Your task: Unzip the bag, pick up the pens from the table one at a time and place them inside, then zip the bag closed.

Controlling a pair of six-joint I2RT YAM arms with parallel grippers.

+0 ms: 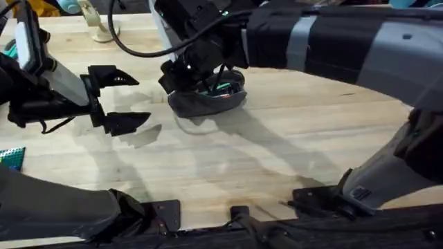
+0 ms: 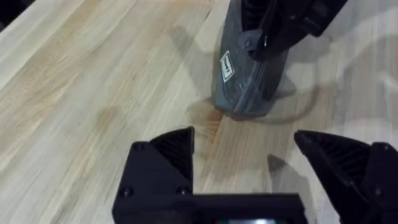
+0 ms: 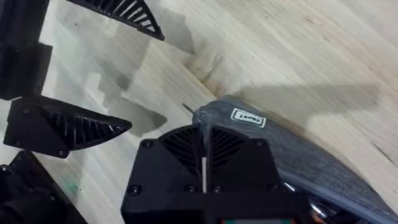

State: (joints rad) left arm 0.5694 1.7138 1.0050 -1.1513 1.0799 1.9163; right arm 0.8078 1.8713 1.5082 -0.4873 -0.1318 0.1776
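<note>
We see our right gripper [image 1: 201, 76] pressed closed at the grey bag [image 1: 208, 100]; our left gripper [image 1: 128, 100] gapes wide nearby over bare table [image 1: 277, 145].

even, fairly bright room light from above; table [image 1: 277, 149] reads pale and warm, no harsh glare. soft-edged shadows fall toward the near edge: a long diagonal one under the right arm, a smaller double one below the left gripper [image 1: 128, 102]. overhead view is soft overall, right arm large, dark and blurred close under the lens, the bases along the bottom edge smeared. in the left wrist view the wood grain is fairly crisp, the bag [image 2: 249, 68] slightly soft, its own fingers near-black with little detail. right wrist view has the right gripper [image 3: 204, 158] dark and close, finger ribs visible, and layered grey shadows on the wood.
</note>
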